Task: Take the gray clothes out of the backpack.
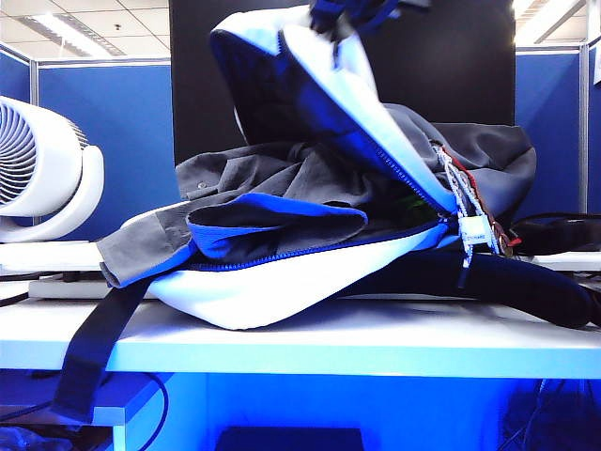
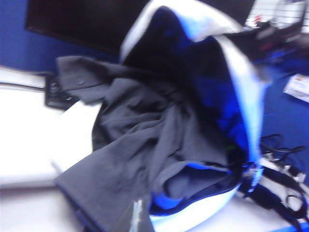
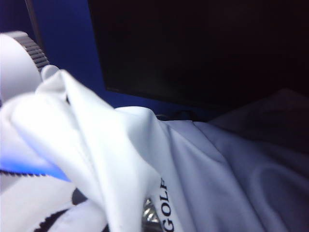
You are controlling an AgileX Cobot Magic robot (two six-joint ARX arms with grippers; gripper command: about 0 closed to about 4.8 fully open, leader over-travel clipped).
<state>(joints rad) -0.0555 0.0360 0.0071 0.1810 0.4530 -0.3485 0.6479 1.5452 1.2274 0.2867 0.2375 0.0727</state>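
The backpack (image 1: 282, 291) lies on its side on the table, white shell down, mouth wide open. Its white flap (image 1: 319, 66) is lifted high by my right gripper (image 1: 362, 11), a blur at the top of the exterior view. In the right wrist view that gripper (image 3: 150, 215) is shut on white flap fabric (image 3: 120, 145) lettered GOLF. The gray clothes (image 1: 282, 178) spill out of the mouth toward the left, one end draped over the backpack's rim. The left wrist view shows the same clothes (image 2: 135, 135) spread out. My left gripper (image 2: 136, 217) is shut just before their near edge, apparently empty.
A white fan (image 1: 42, 169) stands at the left and a black monitor (image 1: 451, 56) behind the backpack. A wide black strap (image 1: 94, 348) hangs over the table's front edge (image 1: 376, 343). Speckled cords (image 1: 465, 202) and dark cables (image 1: 554, 230) lie at the right. A keyboard (image 2: 55, 92) sits behind the clothes.
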